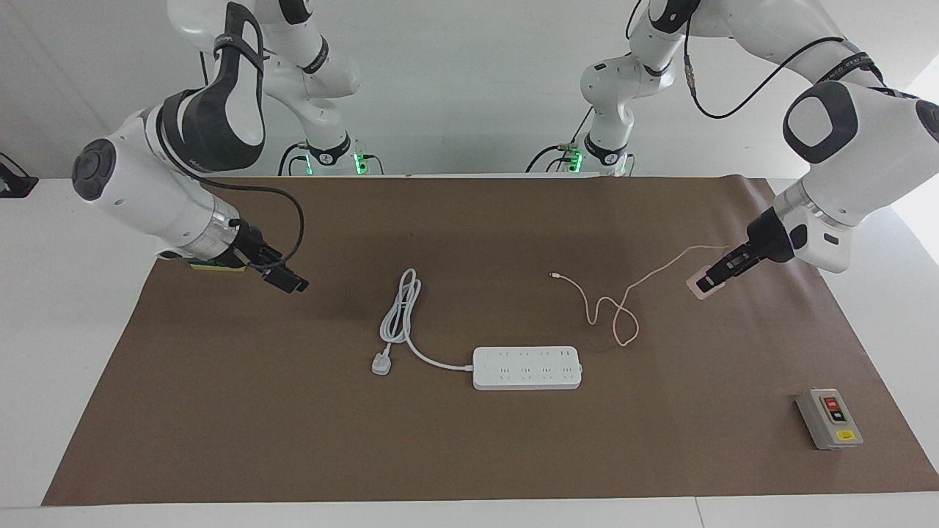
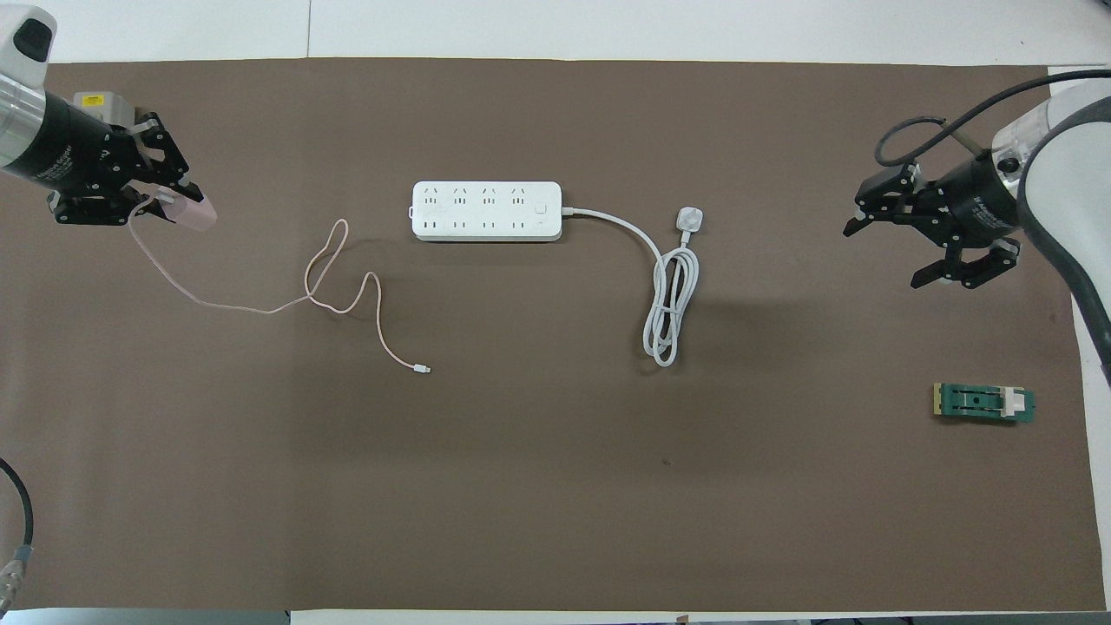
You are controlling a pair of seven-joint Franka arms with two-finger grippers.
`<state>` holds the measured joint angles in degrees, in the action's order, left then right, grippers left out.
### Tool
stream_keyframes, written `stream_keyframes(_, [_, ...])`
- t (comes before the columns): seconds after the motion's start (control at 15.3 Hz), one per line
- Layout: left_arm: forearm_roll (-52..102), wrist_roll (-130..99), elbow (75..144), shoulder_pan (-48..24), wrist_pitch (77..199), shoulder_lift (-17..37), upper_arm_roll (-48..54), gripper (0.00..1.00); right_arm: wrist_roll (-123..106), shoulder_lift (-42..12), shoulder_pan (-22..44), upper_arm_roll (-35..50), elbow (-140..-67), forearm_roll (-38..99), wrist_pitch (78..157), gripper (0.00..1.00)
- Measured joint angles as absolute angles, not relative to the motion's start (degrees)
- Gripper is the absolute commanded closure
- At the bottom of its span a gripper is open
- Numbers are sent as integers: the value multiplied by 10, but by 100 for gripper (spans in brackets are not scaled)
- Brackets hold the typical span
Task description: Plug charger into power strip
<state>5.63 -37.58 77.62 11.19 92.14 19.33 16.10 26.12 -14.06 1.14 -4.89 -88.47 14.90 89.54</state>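
Power strip (image 1: 527, 367) is lying mid-surface, long axis running between the arms' ends. Left gripper (image 1: 710, 281), jaws clamping the charger (image 1: 700, 285), is hanging well toward the left arm's end from the strip. Right gripper (image 1: 285, 279), jaws spread empty, is moving away toward the right arm's end.

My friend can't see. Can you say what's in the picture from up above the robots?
The left gripper holds the pink charger over the mat's left-arm end, its cable trailing on the mat. The white power strip lies mid-table with nothing plugged in. The right gripper hangs open over the other end, near a small green part.
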Motion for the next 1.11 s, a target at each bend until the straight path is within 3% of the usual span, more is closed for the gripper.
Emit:
stream_keyframes(0.52, [8, -735, 780, 10, 1015, 216, 161, 100, 28, -88, 7, -53, -889, 61, 894, 0])
stream_keyframes(0.85, [-73, -989, 774, -69, 1049, 269, 159, 100, 2, -36, 9, -53, -889, 53, 894, 0])
stream_keyframes(1.11, [-77, -1115, 742, -93, 1050, 316, 157, 100, -30, 2, 9, -53, -901, 35, 894, 0])
